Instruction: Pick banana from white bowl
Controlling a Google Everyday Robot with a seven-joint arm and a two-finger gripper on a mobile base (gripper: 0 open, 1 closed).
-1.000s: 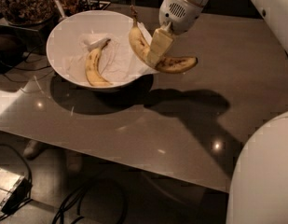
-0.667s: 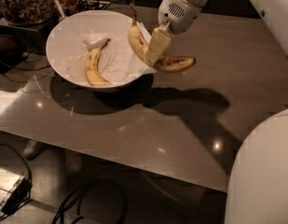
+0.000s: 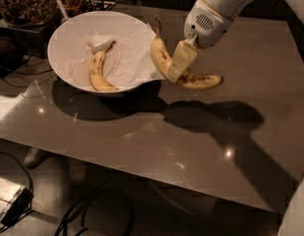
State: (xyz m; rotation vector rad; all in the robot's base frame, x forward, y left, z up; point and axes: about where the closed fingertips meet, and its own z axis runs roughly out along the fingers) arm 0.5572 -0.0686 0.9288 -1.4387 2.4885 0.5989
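My gripper [image 3: 177,63] hangs just right of the white bowl [image 3: 68,28] and is shut on the banana [image 3: 198,80], a speckled dull-yellow one with a long brownish stem pointing up. The banana is held in the air, outside the bowl's right rim and above the table. A cleaner, brighter yellow banana [image 3: 98,72] still lies inside the bowl on crumpled white paper.
A dark glass jar of granola [image 3: 23,3] stands behind the bowl at the far left. The grey table [image 3: 141,141] stretches forward and right, with its front edge near the bottom. Cables and a small box [image 3: 6,195] lie on the floor at lower left.
The gripper and the speckled banana have moved a little to the right, away from the bowl's right rim.
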